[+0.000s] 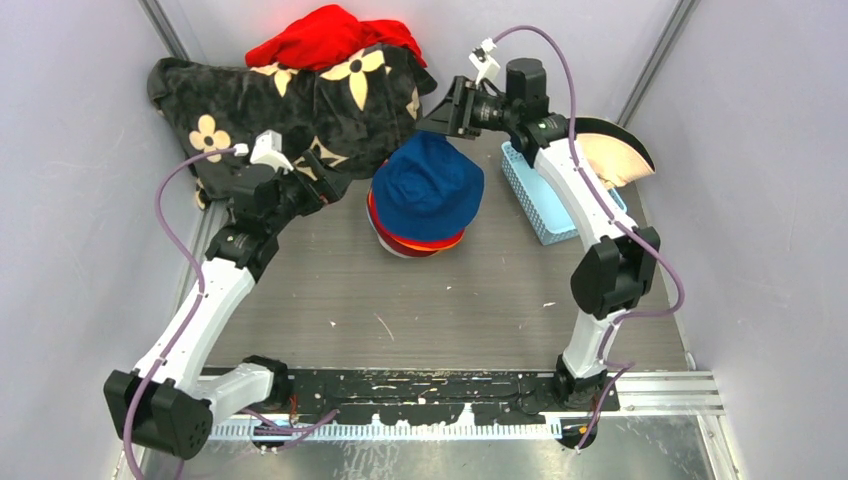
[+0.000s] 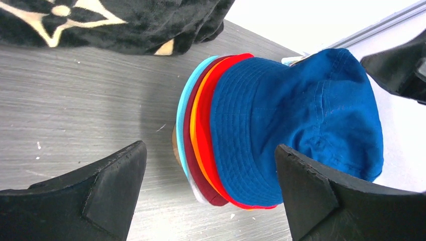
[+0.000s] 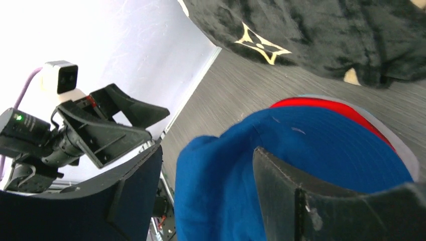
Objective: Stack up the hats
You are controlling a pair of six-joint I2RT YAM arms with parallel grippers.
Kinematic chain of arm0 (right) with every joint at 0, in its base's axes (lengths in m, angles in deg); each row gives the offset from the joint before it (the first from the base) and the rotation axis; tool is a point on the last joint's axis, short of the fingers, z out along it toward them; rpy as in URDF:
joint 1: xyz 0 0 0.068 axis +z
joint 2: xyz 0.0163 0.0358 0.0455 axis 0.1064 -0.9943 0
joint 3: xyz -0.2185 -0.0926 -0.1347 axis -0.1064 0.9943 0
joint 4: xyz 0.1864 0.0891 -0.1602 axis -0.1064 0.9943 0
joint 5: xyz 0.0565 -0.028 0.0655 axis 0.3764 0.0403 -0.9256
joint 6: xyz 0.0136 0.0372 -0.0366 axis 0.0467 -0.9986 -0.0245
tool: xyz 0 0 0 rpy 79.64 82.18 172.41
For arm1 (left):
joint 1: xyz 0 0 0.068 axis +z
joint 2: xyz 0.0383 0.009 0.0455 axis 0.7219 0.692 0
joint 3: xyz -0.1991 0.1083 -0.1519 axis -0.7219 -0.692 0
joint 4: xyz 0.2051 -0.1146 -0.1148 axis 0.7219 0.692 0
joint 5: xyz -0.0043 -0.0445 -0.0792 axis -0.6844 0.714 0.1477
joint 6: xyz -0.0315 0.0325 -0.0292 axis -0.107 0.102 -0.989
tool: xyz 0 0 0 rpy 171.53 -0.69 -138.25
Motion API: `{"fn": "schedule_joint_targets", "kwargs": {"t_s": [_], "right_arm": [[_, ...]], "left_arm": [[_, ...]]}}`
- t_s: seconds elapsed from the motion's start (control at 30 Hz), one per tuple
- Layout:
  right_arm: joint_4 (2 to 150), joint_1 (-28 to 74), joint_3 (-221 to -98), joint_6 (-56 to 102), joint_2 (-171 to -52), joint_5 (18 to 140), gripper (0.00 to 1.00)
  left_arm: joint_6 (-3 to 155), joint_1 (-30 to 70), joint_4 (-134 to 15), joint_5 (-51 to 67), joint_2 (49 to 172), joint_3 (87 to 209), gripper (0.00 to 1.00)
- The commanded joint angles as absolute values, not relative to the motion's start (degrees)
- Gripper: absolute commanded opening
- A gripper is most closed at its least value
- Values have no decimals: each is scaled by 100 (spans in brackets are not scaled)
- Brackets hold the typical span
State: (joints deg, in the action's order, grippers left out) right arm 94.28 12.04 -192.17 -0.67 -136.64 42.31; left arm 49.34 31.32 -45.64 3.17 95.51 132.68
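A stack of hats (image 1: 425, 195) sits mid-table with the royal blue hat (image 2: 301, 110) on top; red, orange, maroon, grey and teal brims show under it. My left gripper (image 1: 322, 188) is open and empty, just left of the stack, its jaws apart in front of the brims (image 2: 209, 150). My right gripper (image 1: 442, 115) is open and empty, just behind the stack; the blue crown (image 3: 221, 191) shows between its jaws (image 3: 205, 158), which do not pinch it. A cream hat (image 1: 615, 155) lies at the far right.
A black blanket with cream flower marks (image 1: 290, 110) lies at the back left, with a bright red cloth heap (image 1: 330, 35) on it. A blue basket (image 1: 545, 195) stands right of the stack. Grey walls close in on both sides.
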Motion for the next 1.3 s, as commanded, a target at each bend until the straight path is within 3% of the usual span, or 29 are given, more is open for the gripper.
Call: {"fn": "schedule_joint_targets", "kwargs": {"t_s": [0.0,0.23,0.57,0.8,1.27], "right_arm": [[8265,825,-18551,-345,-12690,4292,71],[8173,67,-16842,-62,-11606,5109,71],[7509,-235,-15114,-176,-11127,4660,69],[7124,-246,-14657,-349,-10995,4521,67],[6912,-267,-14408,-473,-10923,4484,66]], "left_arm": [[4859,3119,-5637,567,9832,13494,98],[4563,3119,-6567,968,10435,13407,98],[3634,3152,-8181,1829,11491,12963,94],[2569,3483,-9588,2614,12106,12524,76],[2084,3507,-10243,3335,12742,12563,64]]}}
